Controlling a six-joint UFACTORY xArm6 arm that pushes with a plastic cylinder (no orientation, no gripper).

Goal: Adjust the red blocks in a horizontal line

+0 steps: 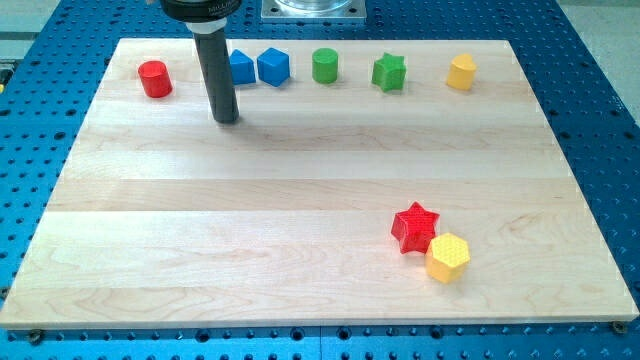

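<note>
A red cylinder point(155, 79) stands near the board's top left corner. A red star point(415, 227) lies at the lower right, touching a yellow hexagon point(448, 257) just below and to its right. My tip point(227, 119) rests on the board to the right of and slightly below the red cylinder, apart from it. The rod partly hides a blue block point(241, 67) behind it.
Along the top edge from left to right stand a blue cube point(273, 66), a green cylinder point(325, 66), a green star point(389, 72) and a yellow block point(461, 72). The wooden board point(300, 200) lies on a blue perforated table.
</note>
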